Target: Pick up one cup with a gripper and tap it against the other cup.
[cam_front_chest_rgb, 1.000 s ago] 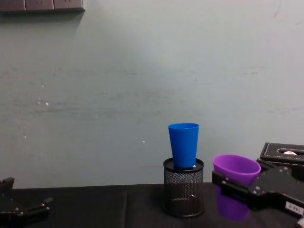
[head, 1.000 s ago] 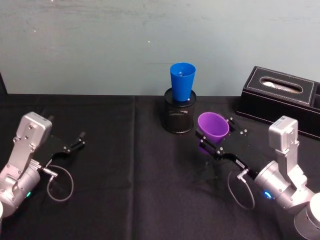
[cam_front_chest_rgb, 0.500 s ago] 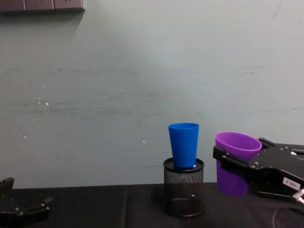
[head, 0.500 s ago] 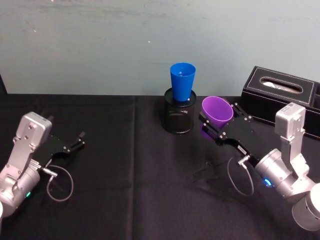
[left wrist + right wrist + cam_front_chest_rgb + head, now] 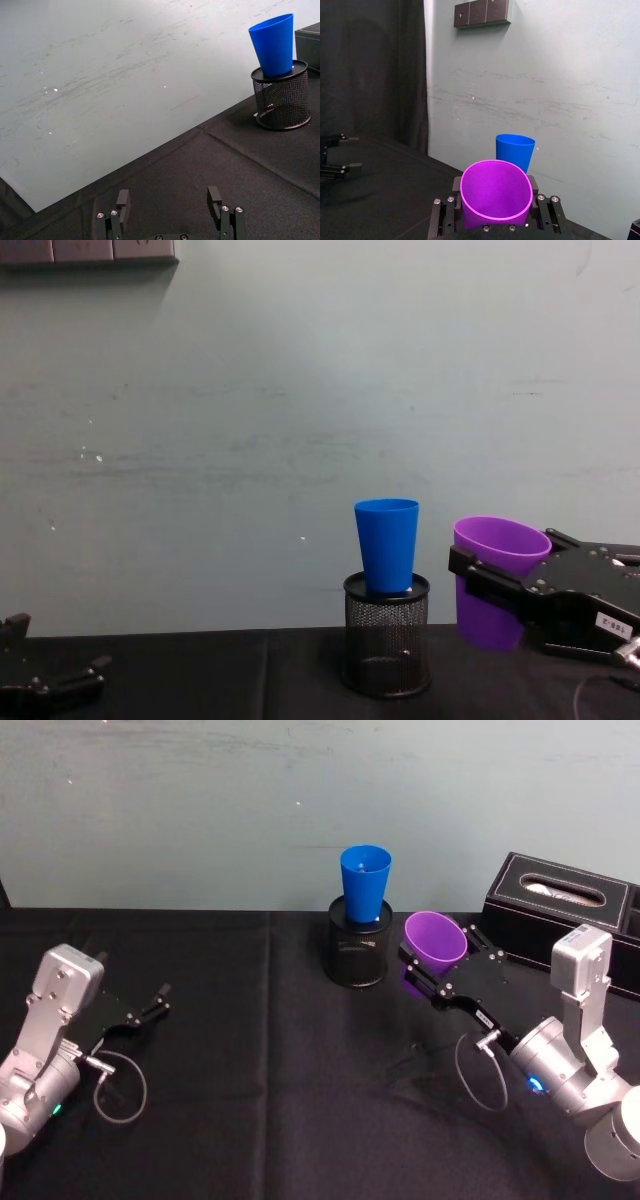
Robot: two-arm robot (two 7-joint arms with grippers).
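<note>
While clamped between the fingers of the right gripper (image 5: 437,958), the purple cup (image 5: 435,937) is held rim-up off the black cloth (image 5: 250,1110). A narrow gap is seen to the blue cup (image 5: 364,880), standing on a mesh holder (image 5: 358,955). A black box (image 5: 560,910) is set close behind-right. The left gripper (image 5: 155,1002) is parked well left, fingers spread.

Counts on the desk (image 5: 250,1120)
Two cups: one purple cup (image 5: 434,938) in the right end effector (image 5: 440,950), one blue cup (image 5: 364,880) just beyond it. One mesh pen holder (image 5: 359,958), one black box (image 5: 560,915), and two end effectors, counting the left end effector (image 5: 160,1000).
</note>
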